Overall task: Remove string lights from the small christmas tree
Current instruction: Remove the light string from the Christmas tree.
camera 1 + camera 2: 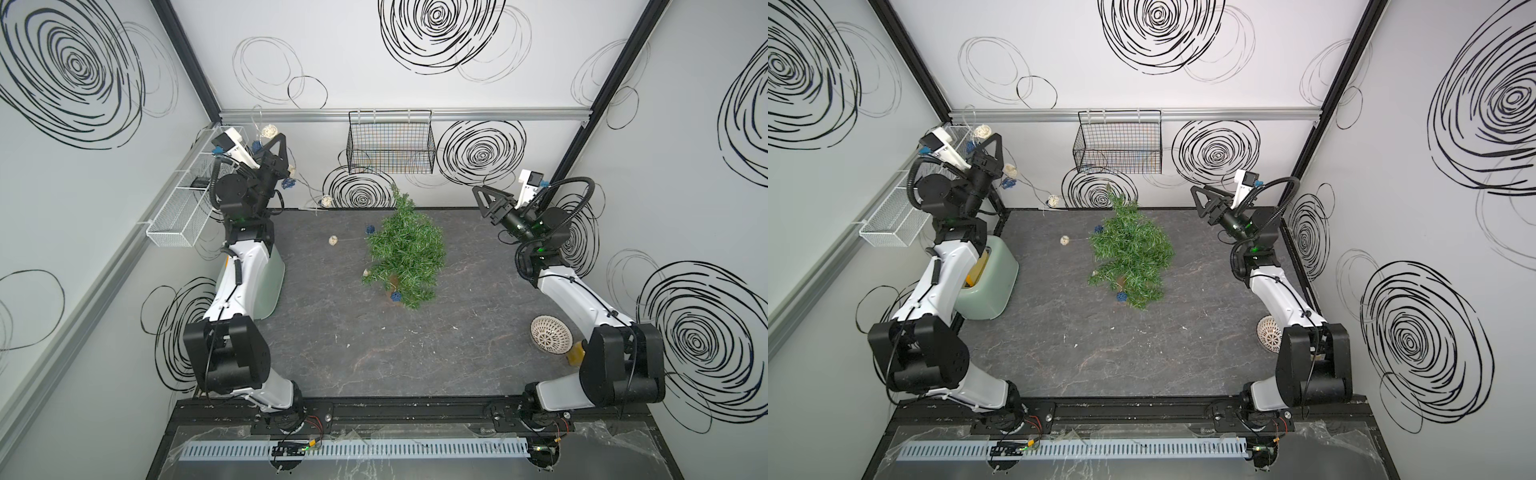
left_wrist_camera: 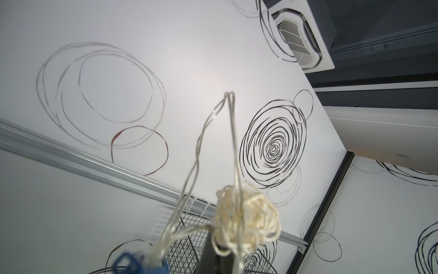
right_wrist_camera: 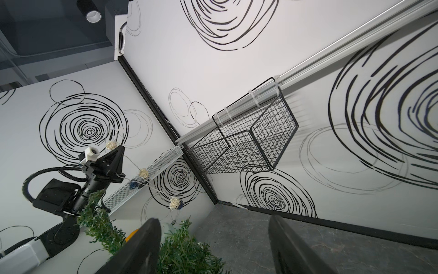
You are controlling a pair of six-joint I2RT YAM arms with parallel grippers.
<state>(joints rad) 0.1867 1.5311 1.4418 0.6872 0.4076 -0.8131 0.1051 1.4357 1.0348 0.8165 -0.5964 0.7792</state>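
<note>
Left gripper (image 1: 279, 140): lifted high by the back-left corner, jaws together, pinched on the string lights (image 1: 327, 201), a thin pale wire strung with small woven balls, cream and dark blue.
At my left jaws: one cream woven ball (image 2: 246, 220) sits right against the fingers. A loop of bare wire stands up past them, and a blurred dark blue ball (image 2: 128, 263) hangs just beside.
Run of the wire: from my left jaws it drops in a slack line toward the tree, well below them and off to the side.
Farther down the wire: a cream ball (image 1: 333, 240) lies on the dark marbled tabletop (image 1: 374, 353), apart from the tree. A dark blue one (image 1: 370, 229) touches the branches, and another dark blue one (image 1: 395, 296) rests at the tree's foot.
Small christmas tree (image 1: 405, 253): bristly green needle branches, between my two grippers and lower than both, the lights not yet off it.
Right gripper (image 1: 481, 197): raised, jaws apart, nothing between them. In the right wrist view, green branches show just beside one finger.
Black wire basket (image 1: 390, 145): on the back wall, beyond both sets of jaws.
White mesh basket (image 1: 183, 208): on the side wall, near my left jaws and lower.
Mint-green toaster (image 1: 992, 282): under my left arm, well below the left jaws.
</note>
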